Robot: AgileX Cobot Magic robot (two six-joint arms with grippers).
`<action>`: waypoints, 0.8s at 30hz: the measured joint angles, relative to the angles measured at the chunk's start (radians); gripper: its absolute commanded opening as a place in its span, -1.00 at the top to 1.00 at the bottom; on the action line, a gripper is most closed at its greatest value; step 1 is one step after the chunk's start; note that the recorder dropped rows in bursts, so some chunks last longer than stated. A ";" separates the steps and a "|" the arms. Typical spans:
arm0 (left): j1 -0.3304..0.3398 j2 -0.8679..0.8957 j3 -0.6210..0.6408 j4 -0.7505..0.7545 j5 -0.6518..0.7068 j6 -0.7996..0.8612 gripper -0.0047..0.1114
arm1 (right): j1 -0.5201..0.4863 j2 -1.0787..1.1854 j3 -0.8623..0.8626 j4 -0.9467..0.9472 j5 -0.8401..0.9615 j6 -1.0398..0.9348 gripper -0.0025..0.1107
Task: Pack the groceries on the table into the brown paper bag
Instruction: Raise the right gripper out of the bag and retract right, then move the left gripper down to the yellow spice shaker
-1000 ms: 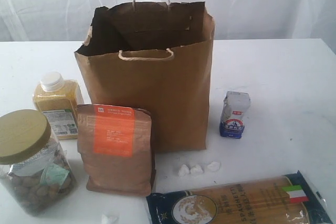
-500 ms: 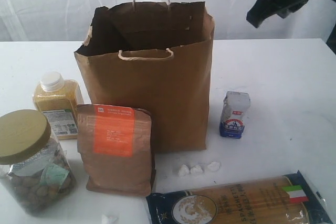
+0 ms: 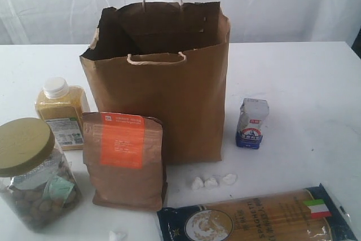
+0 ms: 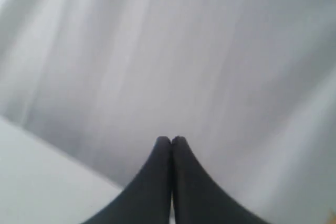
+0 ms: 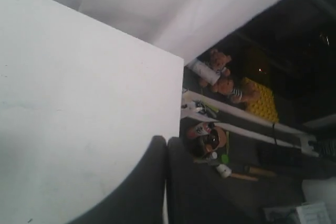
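The brown paper bag (image 3: 163, 83) stands upright and open on the white table (image 3: 299, 83). In front of it lean the brown pouch with orange label (image 3: 124, 159), the yellow white-capped bottle (image 3: 61, 111) and the clear olive-lidded jar (image 3: 31, 170). The blue-white carton (image 3: 252, 123) stands to the bag's right; the spaghetti pack (image 3: 256, 218) lies at the front. The dark can is out of view. Neither gripper shows in the exterior view. My left gripper (image 4: 171, 140) is shut on nothing, facing a white curtain. My right gripper (image 5: 166, 140) is shut on nothing over the table's edge (image 5: 178, 103).
Three small white crumpled scraps (image 3: 211, 182) lie between the bag and the spaghetti pack, another scrap (image 3: 117, 235) at the front. Beyond the table edge the right wrist view shows shelves with toys (image 5: 220, 77). A white curtain (image 3: 271, 4) hangs behind.
The dark gripper that hung above the bag's right side moved right and up, then left the exterior view. The groceries and bag have not moved.
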 measured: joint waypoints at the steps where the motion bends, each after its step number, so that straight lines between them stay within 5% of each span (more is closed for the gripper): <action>1: 0.000 0.009 -0.003 -0.031 -0.083 0.010 0.92 | -0.034 -0.003 0.000 0.017 0.000 0.000 0.96; 6: 0.000 0.146 -0.096 -0.150 -0.176 0.078 0.92 | -0.166 0.005 0.000 0.232 0.019 -0.100 0.96; 11: 0.000 0.446 -0.290 -0.026 -0.164 0.230 0.92 | -0.252 0.065 0.000 0.392 0.116 -0.173 0.96; 13: 0.000 0.616 -0.443 0.040 -0.035 0.267 0.92 | -0.264 0.098 0.000 0.441 0.135 -0.201 0.96; 17: -0.001 0.984 -0.813 0.253 0.561 0.285 0.92 | -0.263 0.144 0.002 0.550 0.136 -0.268 0.96; 19: -0.001 1.147 -1.082 0.360 0.984 0.339 0.92 | -0.264 0.150 0.031 0.566 0.137 -0.279 0.96; 20: -0.001 1.181 -1.147 0.373 1.072 0.392 0.92 | -0.264 0.150 0.040 0.569 0.137 -0.279 0.96; 24: -0.001 1.349 -1.402 0.309 1.419 0.920 0.92 | -0.264 0.150 0.103 0.573 0.137 -0.279 0.96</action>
